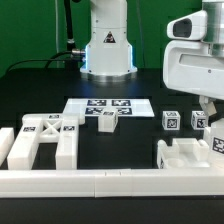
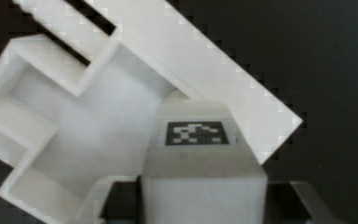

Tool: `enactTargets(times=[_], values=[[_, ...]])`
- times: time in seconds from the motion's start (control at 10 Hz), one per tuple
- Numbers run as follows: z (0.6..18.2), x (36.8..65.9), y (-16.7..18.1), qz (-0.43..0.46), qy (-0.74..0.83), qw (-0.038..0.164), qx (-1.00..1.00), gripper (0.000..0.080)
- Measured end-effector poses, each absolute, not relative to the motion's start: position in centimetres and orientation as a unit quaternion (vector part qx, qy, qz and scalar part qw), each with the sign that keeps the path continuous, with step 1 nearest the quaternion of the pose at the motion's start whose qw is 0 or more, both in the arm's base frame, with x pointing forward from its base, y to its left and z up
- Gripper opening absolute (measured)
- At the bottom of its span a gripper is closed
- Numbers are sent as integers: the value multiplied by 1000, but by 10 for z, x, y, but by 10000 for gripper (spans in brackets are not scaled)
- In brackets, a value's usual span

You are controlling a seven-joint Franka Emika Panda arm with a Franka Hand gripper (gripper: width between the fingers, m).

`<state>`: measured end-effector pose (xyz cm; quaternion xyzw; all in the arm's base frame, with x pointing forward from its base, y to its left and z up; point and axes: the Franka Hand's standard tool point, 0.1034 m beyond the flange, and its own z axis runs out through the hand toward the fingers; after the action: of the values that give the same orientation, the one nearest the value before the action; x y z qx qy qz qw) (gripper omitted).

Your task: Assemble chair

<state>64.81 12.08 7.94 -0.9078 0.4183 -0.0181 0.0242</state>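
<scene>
Exterior view: one X-braced frame (image 1: 45, 135) lower left, two square legs (image 1: 172, 121) centre right. The gripper (image 2: 202, 197) flanks one leg (image 2: 197, 160); whether it grasps cannot be told.

The arm base (image 1: 100, 15) is a white rounded housing with a dark triangular marking (image 1: 108, 40) and a blue-lit ring (image 1: 108, 69). A black cable (image 1: 70, 25) runs behind it. The wrist housing (image 1: 195, 72) is white and boxy. The claw (image 2: 197, 205) has dark fingers (image 2: 115, 200).

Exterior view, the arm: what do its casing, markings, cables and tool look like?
The arm is glossy white with rounded casings. Its base carries a dark triangular marking above a blue-lit ring, with a black cable beside it. The wrist housing is a bulky white block with a grey rounded cap. The tool beneath is pale; in the wrist view its fingers look dark.
</scene>
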Motion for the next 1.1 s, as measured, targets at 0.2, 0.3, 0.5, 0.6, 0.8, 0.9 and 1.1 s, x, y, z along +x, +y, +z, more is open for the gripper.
enactTargets(times=[0.2, 0.3, 0.5, 0.6, 0.8, 0.9, 1.1], values=[[79, 648, 122, -19, 397, 23, -918, 523], [79, 647, 123, -19, 372, 23, -928, 613], [79, 648, 123, -21, 303, 22, -952, 643], [79, 648, 123, -22, 273, 21, -961, 643], [79, 648, 122, -23, 194, 19, -981, 648], [79, 647, 122, -24, 152, 14, -988, 648], [79, 650, 121, -33, 13, 7, -999, 648]])
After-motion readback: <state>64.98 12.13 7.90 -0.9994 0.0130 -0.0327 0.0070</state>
